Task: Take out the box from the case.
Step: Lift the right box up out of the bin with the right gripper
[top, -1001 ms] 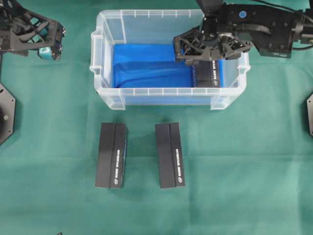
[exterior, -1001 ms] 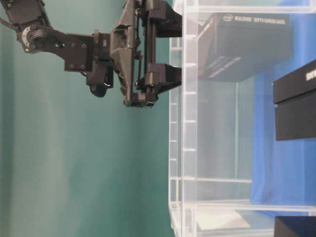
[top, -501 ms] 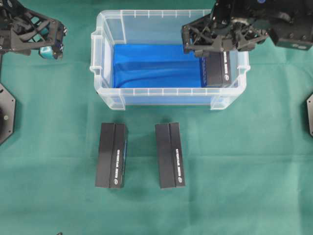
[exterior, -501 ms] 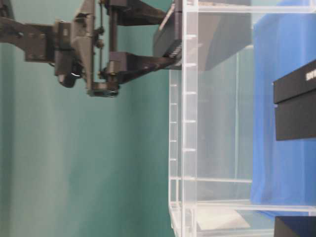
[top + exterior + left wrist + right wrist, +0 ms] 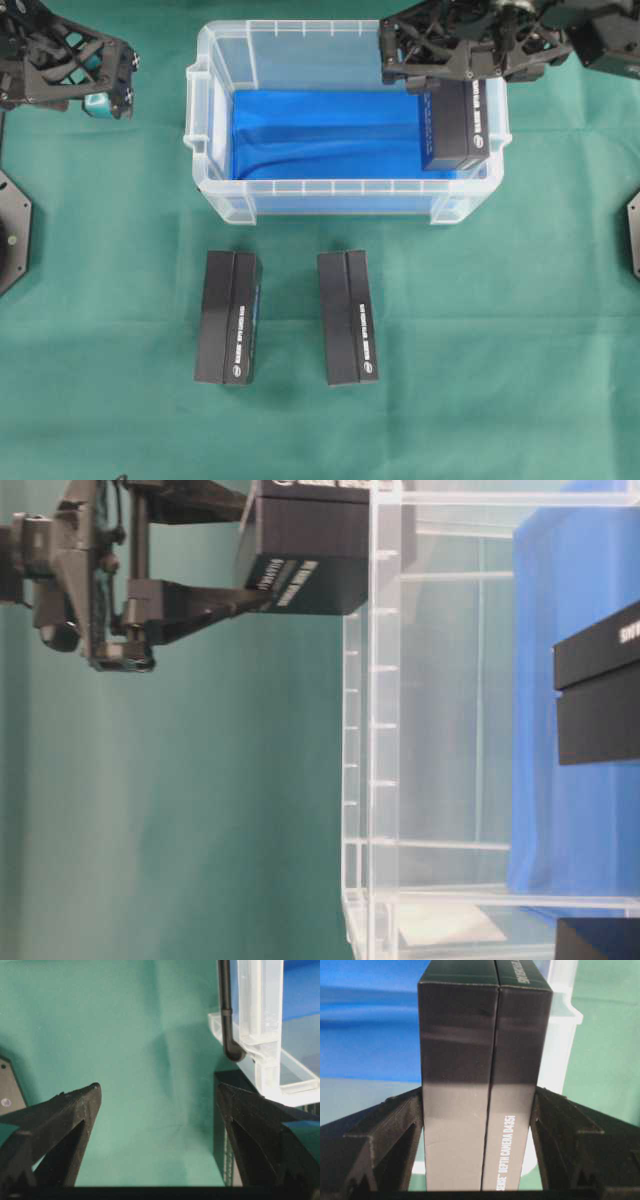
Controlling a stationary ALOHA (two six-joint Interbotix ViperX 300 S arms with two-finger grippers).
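My right gripper is shut on a black box with white lettering, gripping its two long sides. It holds the box upright over the right end of the case, a clear plastic bin with a blue cloth on its bottom. In the table-level view the box hangs with its lower end a little below the case rim. In the right wrist view the box fills the gap between the fingers. My left gripper is open at the far left, away from the case.
Two more black boxes lie side by side on the green cloth in front of the case. The left wrist view shows green cloth between the open left gripper, the case corner and a dark box edge.
The right gripper has risen with the box, lifting it from the case's bottom up to rim height. The left arm has stayed still.
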